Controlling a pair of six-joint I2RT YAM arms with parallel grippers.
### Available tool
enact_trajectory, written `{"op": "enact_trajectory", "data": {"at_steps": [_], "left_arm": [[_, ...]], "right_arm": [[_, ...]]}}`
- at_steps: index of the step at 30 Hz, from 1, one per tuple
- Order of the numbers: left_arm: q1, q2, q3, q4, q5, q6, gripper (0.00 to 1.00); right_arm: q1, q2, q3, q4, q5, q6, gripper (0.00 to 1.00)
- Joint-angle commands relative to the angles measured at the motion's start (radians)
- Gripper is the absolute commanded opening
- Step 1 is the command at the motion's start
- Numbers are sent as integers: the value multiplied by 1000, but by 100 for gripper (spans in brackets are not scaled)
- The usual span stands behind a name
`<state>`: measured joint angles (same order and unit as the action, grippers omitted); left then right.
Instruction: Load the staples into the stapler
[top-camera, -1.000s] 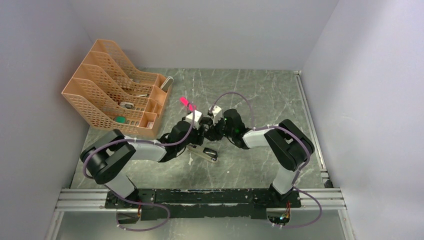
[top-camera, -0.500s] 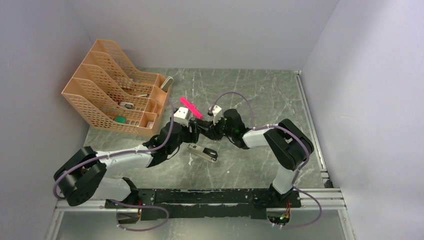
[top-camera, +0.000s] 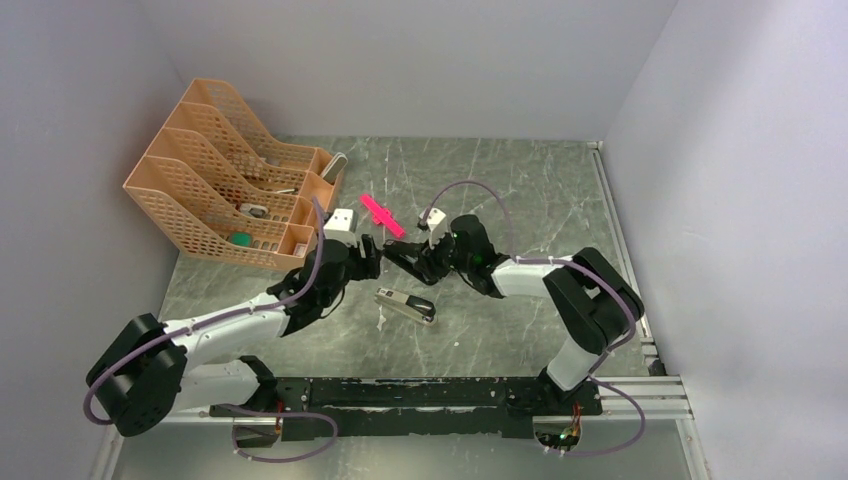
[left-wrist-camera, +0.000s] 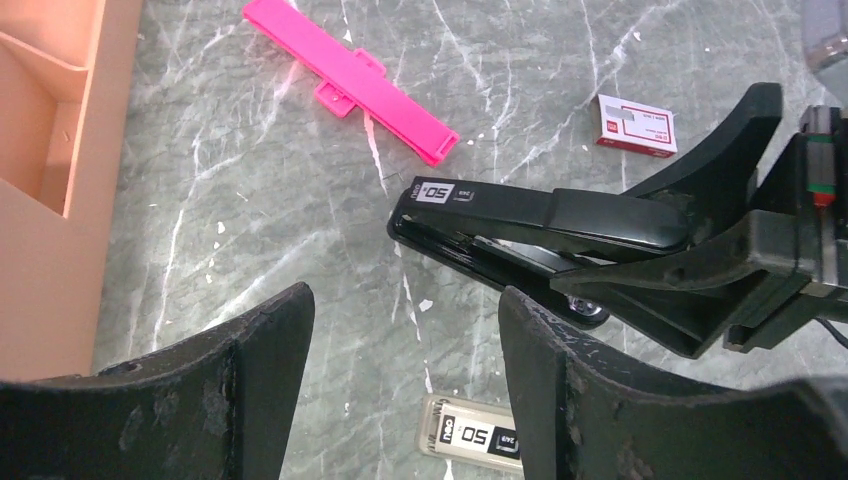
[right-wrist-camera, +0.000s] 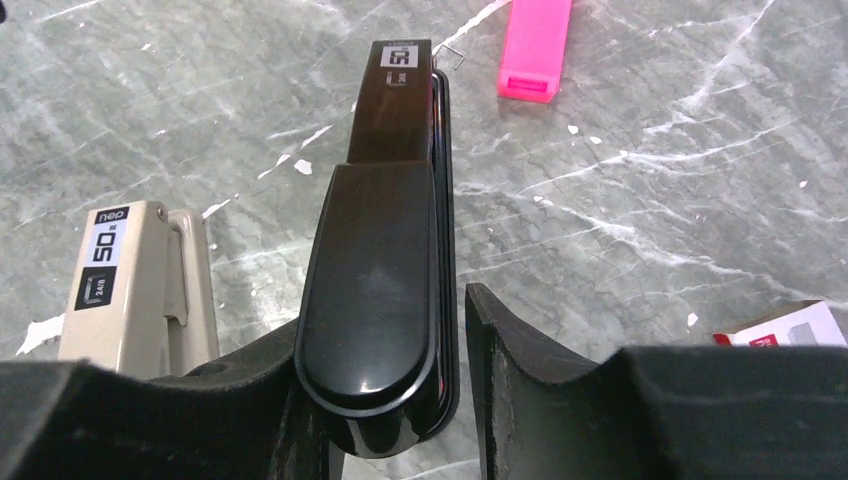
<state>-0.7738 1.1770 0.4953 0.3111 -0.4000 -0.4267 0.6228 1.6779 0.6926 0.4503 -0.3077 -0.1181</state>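
A grey-green marble-patterned tabletop (top-camera: 520, 180) is serving as the floor of the scene, white veins running across it in every direction. Three plain, pale grey walls are boxing it in: a back wall (top-camera: 420, 60), a left wall (top-camera: 60, 120) and a right wall (top-camera: 740, 200), all bare and windowless. A peach-coloured perforated plastic file organizer (top-camera: 215, 190) is standing at the rear left, against the left wall. An aluminium rail (top-camera: 660, 392) is running along the near edge, and a thinner metal strip (top-camera: 620, 240) is edging the right side. Soft, even light is falling from above, casting only faint shadows.
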Motion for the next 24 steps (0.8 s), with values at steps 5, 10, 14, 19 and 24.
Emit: {"op": "enact_trajectory", "data": {"at_steps": [5, 10, 14, 19, 24], "left_arm": [[12, -2, 18, -34, 18, -7, 72], [12, 10, 31, -39, 37, 4, 72], [12, 14, 34, -37, 49, 8, 72], [13, 24, 40, -38, 65, 12, 72], [12, 27, 49, -41, 123, 48, 73]], "right_arm": [[-5, -56, -12, -52, 18, -29, 47], [-5, -71, -39, -79, 40, -27, 47], [-6, -106, -93, -51, 63, -8, 48], [-6, -168, -152, -8, 62, -3, 51], [-5, -303, -192, 3, 70, 31, 52]]}}
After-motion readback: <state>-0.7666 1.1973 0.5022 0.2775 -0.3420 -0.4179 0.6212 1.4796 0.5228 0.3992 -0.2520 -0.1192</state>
